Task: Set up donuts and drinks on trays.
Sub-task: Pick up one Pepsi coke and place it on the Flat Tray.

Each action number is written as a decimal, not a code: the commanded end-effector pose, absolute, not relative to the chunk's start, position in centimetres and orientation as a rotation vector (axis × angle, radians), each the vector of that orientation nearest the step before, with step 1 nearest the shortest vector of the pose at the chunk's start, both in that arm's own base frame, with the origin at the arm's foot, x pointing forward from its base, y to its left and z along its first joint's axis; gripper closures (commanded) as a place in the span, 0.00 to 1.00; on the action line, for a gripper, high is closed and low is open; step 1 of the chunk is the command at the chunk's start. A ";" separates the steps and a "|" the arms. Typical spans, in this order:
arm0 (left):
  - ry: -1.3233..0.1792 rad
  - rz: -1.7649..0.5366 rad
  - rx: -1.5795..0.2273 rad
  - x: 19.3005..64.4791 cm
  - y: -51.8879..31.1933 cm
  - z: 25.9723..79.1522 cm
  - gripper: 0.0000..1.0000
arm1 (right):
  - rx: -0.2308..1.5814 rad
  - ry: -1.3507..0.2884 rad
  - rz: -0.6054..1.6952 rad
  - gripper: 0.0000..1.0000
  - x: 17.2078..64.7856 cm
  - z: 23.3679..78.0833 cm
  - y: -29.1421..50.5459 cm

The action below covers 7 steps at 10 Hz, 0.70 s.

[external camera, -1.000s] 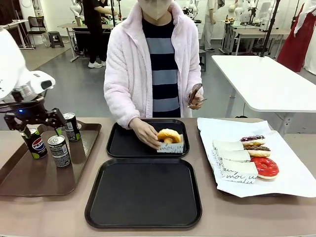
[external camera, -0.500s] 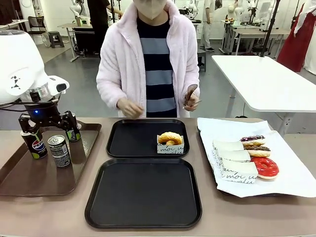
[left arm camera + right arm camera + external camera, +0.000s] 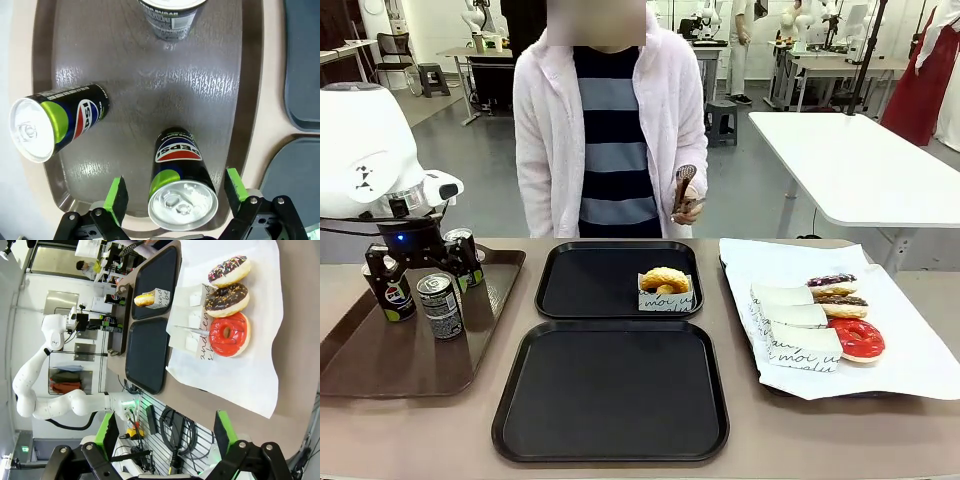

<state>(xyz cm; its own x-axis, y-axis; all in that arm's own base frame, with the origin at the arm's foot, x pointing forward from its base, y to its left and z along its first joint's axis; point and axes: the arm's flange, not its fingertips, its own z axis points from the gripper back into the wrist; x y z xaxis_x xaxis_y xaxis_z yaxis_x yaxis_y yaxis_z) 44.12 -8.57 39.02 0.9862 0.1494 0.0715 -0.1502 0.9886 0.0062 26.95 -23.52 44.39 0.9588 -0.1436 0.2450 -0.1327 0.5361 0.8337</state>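
On the brown tray [image 3: 380,370] at the left stand three slim dark cans [image 3: 440,305]. The left gripper [image 3: 176,190] hangs wide open, holding nothing, its green pads [image 3: 119,195] either side of one Pepsi can [image 3: 177,155]. A plain sleeved donut [image 3: 664,278] sits in the far black tray [image 3: 580,295]. The right gripper [image 3: 162,432] gapes empty.

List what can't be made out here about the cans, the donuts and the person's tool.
- Rear can, front view: partly covered by the left gripper.
- Top can, left wrist view: cut off by the upper edge.
- Three donuts on the paper, front view: left parts hidden inside white sleeves.
- Tool in the person's hand, front view: too small to identify.
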 end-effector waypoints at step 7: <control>-0.081 0.143 0.044 44.7 -8.8 38.0 0.37 | 1.024 -0.309 -0.001 0.00 26.9 44.4 -23.6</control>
<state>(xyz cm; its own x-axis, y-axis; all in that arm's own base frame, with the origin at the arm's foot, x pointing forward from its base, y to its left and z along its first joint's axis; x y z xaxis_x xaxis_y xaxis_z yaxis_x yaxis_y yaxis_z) 44.46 -8.73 38.10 0.9889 0.1309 0.0699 -0.1325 0.9910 0.0181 26.95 -23.53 44.39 0.9588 -0.1436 0.2450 -0.1327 0.5361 0.8337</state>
